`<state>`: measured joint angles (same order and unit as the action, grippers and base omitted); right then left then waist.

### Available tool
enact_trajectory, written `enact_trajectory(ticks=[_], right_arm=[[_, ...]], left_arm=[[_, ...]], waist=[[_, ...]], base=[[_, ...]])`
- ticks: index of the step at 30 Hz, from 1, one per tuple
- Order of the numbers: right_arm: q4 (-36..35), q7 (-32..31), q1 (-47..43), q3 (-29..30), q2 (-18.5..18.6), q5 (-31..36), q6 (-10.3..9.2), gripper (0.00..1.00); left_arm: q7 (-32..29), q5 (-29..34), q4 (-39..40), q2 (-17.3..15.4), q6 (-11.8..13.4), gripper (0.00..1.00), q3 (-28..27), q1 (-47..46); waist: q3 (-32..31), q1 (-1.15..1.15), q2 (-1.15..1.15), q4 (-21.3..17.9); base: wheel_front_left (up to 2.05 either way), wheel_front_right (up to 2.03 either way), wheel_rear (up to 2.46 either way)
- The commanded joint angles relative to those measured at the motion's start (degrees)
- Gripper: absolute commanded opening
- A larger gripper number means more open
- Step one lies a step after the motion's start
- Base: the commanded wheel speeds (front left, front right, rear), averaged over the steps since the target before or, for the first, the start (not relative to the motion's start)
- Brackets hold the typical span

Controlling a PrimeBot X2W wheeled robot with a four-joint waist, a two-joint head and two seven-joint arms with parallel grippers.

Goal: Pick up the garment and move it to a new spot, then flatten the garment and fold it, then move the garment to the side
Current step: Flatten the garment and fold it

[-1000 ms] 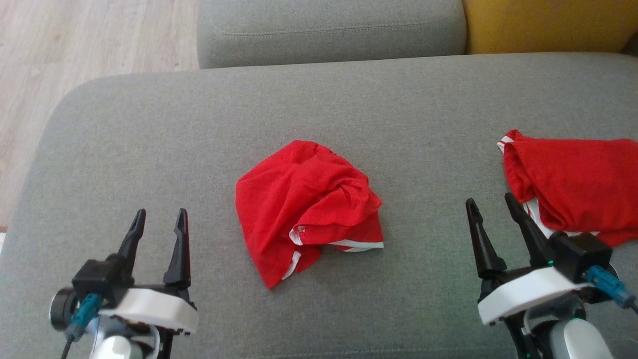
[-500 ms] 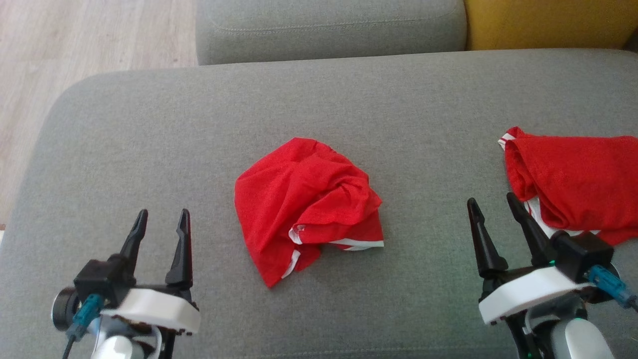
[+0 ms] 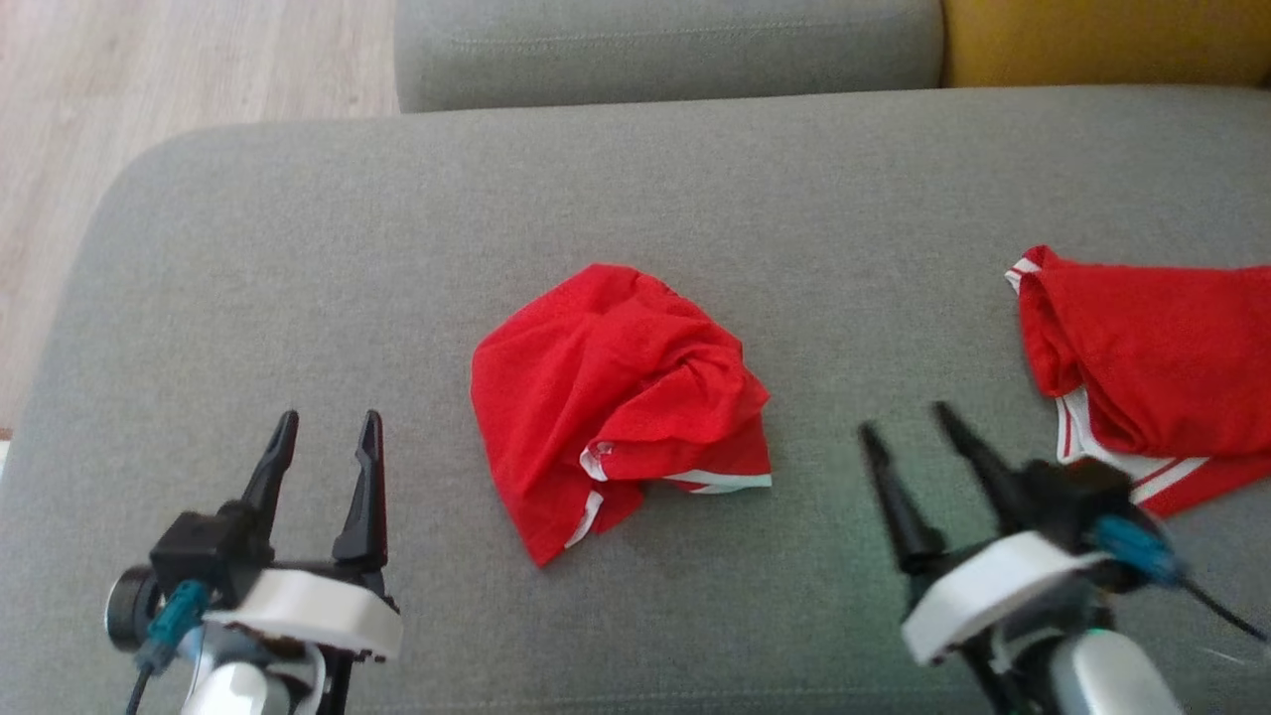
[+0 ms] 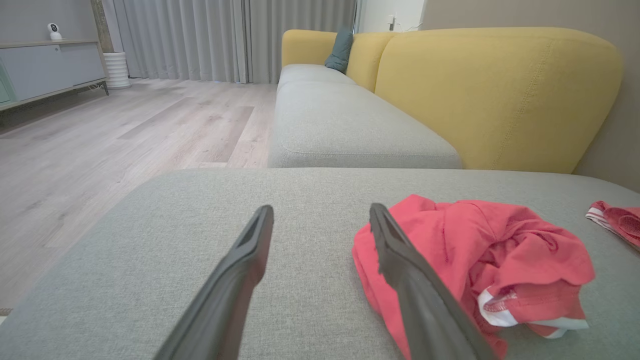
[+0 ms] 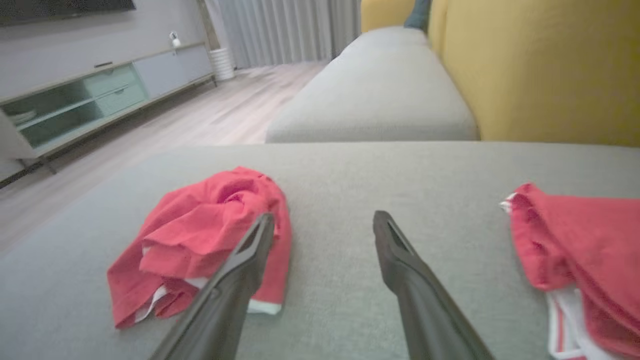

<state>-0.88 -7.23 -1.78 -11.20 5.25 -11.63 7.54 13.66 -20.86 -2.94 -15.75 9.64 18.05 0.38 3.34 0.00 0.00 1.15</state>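
Note:
A crumpled red garment [image 3: 611, 397] with white trim lies bunched in the middle of the grey cushion [image 3: 635, 199]; it also shows in the left wrist view [image 4: 480, 255] and the right wrist view [image 5: 210, 235]. My left gripper [image 3: 326, 427] hovers open to its left, nothing between the fingers. To the garment's right, my right gripper [image 3: 909, 422] is open and empty, slightly blurred. A second red garment [image 3: 1152, 367] with white stripes lies at the cushion's right edge, beyond the right gripper.
A second grey seat cushion [image 3: 665, 50] adjoins at the back, with a yellow backrest [image 3: 1102, 40] at the back right. Wooden floor [image 3: 149, 79] lies past the cushion's left edge. A low sideboard [image 5: 95, 95] stands across the room.
My right gripper has swung left, toward the middle garment, and shows blurred. The camera shifted a little. The left gripper and both garments stayed put.

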Motion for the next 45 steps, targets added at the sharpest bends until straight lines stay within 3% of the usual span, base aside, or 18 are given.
enact_trajectory(ticks=[1,6,12,22,24,25,31,40,44,45], right_arm=[[-1.54,-0.94,4.27,-3.56,1.36,-0.71,-0.05,1.00],[0.95,-4.44,9.98,-15.10,5.19,-2.85,-0.05,1.00],[3.64,-5.74,17.09,-24.17,8.10,-3.89,-0.05,1.00],[13.86,-8.26,28.26,-34.71,11.43,-3.38,-0.05,1.00],[15.74,-8.40,29.32,-35.25,11.32,-3.50,-0.05,0.29],[16.82,-7.29,29.81,-34.46,10.92,-3.79,-0.05,0.00],[17.38,-2.54,27.83,-27.39,9.09,-6.02,-0.05,0.00],[18.15,2.83,17.21,-3.52,2.41,-8.09,-0.05,0.00],[20.54,3.37,13.49,3.08,0.60,-7.02,-0.05,0.00],[21.06,3.66,12.92,3.92,0.24,-6.96,-0.05,0.07]], left_arm=[[0.36,0.23,2.13,-1.09,0.34,1.00,-1.72,-4.20],[0.40,0.61,2.06,-0.61,0.29,1.00,-1.03,-5.80],[0.68,0.65,0.93,-0.09,-0.41,1.00,-0.66,-7.82],[1.13,1.08,-0.96,1.09,-1.40,1.00,-0.30,-10.78],[1.18,1.13,-1.27,1.24,-1.54,1.00,-0.39,-10.97],[1.22,1.19,-1.57,1.45,-1.68,1.00,-0.41,-11.10],[1.30,1.37,-2.15,1.58,-2.06,1.00,-0.96,-10.86],[1.32,2.09,-1.68,1.35,-2.07,1.00,-1.70,-9.98],[1.33,2.27,-1.67,1.09,-2.18,1.00,-1.81,-9.90],[1.33,2.29,-1.69,1.05,-2.18,1.00,-1.86,-9.89]], waist=[[0.76,0.00,0.00,0.45],[2.77,0.00,0.00,1.53],[4.65,0.00,0.00,2.70],[6.96,0.00,0.00,4.30],[7.05,0.00,0.00,4.39],[6.92,0.00,0.00,4.54],[6.03,0.00,0.00,4.21],[5.08,0.00,0.00,2.55],[5.10,0.00,0.00,1.85],[5.10,0.00,0.00,1.66]], base=[[0.00,0.00,0.00],[0.00,0.00,0.00],[0.00,0.00,0.00],[0.00,0.00,0.00],[0.00,0.00,0.00],[0.00,0.00,0.00],[0.00,0.00,0.00],[0.00,0.00,0.00],[0.00,0.00,0.00],[0.00,0.00,0.00]])
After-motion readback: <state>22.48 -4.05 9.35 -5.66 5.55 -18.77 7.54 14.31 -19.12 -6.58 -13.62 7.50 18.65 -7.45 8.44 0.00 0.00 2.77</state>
